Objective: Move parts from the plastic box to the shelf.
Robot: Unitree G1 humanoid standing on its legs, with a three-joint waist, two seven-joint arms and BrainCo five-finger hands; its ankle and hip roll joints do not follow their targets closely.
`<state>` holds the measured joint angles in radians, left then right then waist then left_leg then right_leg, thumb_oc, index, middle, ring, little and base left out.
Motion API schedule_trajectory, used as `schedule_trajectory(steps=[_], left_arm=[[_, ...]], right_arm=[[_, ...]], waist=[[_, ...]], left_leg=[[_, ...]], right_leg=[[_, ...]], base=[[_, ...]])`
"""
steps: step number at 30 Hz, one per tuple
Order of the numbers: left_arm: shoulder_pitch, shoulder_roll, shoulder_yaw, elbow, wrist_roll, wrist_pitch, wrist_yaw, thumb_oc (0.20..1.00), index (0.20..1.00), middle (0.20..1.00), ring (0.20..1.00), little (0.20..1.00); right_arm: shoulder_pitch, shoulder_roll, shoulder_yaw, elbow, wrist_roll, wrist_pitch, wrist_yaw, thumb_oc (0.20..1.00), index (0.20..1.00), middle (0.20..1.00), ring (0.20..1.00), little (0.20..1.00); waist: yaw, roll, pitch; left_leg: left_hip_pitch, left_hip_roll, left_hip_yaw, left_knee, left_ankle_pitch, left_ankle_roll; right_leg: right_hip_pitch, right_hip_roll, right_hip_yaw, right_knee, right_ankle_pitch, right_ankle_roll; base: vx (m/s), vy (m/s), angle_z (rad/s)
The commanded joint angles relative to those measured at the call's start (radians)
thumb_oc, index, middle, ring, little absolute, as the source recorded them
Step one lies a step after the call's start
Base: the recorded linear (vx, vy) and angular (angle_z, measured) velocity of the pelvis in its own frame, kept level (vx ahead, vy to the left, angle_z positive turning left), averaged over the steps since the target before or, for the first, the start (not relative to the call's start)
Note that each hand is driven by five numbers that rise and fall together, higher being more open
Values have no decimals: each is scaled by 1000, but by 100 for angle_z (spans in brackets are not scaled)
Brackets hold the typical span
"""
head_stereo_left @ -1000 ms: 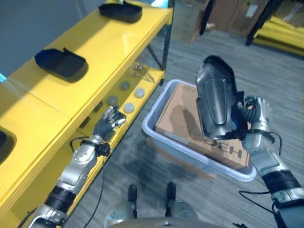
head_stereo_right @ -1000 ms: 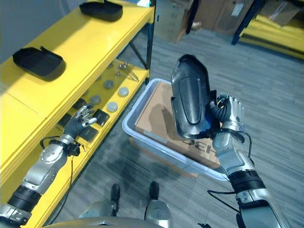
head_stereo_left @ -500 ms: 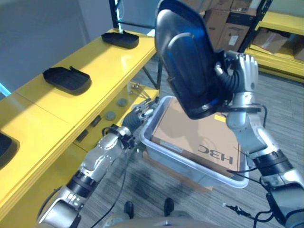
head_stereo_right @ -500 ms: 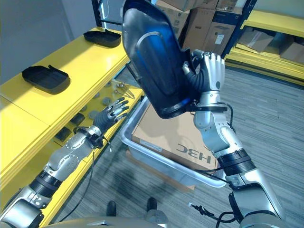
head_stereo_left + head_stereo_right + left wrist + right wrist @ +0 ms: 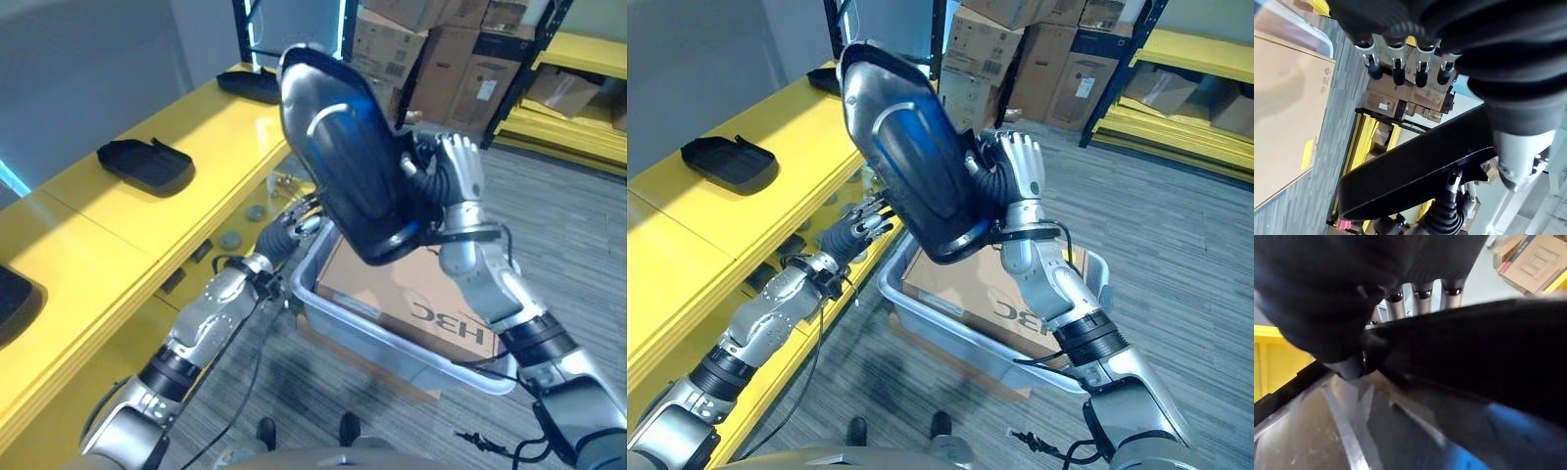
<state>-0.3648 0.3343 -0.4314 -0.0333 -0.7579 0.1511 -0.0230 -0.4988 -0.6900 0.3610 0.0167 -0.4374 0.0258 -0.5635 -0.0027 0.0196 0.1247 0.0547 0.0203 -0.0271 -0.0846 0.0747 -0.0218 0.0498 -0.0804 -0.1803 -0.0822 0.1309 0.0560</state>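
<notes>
**Right hand holds a black moulded part aloft above the plastic box**

The right hand [image 5: 1017,181] is curled round the edge of a large black moulded part [image 5: 906,162], gripping it raised and tilted, well above the plastic box [image 5: 965,328]. The part's hollow, glossy inner face is turned toward the camera, with its far end leaning toward the yellow shelf [image 5: 167,211]. In the right wrist view the fingers [image 5: 1421,303] wrap over the part's dark rim.

Below that hand, the grey plastic box sits on the floor just beside the shelf, with a cardboard box [image 5: 421,294] lying inside it.

The left hand [image 5: 294,223] reaches out under the raised part, near the box's rim, with fingers straight and spread, holding nothing; in the left wrist view its fingers [image 5: 1396,61] point out straight toward the part overhead.

Beyond the left hand, two more black parts [image 5: 147,164] rest on the shelf's top level, well apart from each other, and small round discs [image 5: 232,239] lie on the lower level.
</notes>
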Motion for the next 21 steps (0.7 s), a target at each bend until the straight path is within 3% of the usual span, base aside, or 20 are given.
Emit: schedule_trajectory(steps=[1,10,21], left_arm=[[-87,-5,-20,-27,46,-78,19,1000,1000,1000,1000,1000],[-107,-9,-32,-35,63,-89,43,1000,1000,1000,1000,1000],[-102,-23,-11,-50,39,-125,84,1000,1000,1000,1000,1000]], right_arm=[[-159,18,23,21,15,-32,-15,200,200,200,200,200],[-171,83,74,33,51,-52,-3,200,200,200,200,200],[-119,156,92,-6,180,-130,73,200,200,200,200,200]], waist=[[16,-26,-50],[19,-26,-52],[18,-27,-48]], left_leg=[[15,62,41,-3,-15,-29],[11,61,40,-3,-15,-27],[11,62,40,-3,-14,-26]], right_leg=[[52,-58,14,-3,-56,43],[47,-59,17,-5,-52,44],[43,-62,21,-5,-50,43]], base=[[0,0,0],[-14,4,0],[-7,2,0]])
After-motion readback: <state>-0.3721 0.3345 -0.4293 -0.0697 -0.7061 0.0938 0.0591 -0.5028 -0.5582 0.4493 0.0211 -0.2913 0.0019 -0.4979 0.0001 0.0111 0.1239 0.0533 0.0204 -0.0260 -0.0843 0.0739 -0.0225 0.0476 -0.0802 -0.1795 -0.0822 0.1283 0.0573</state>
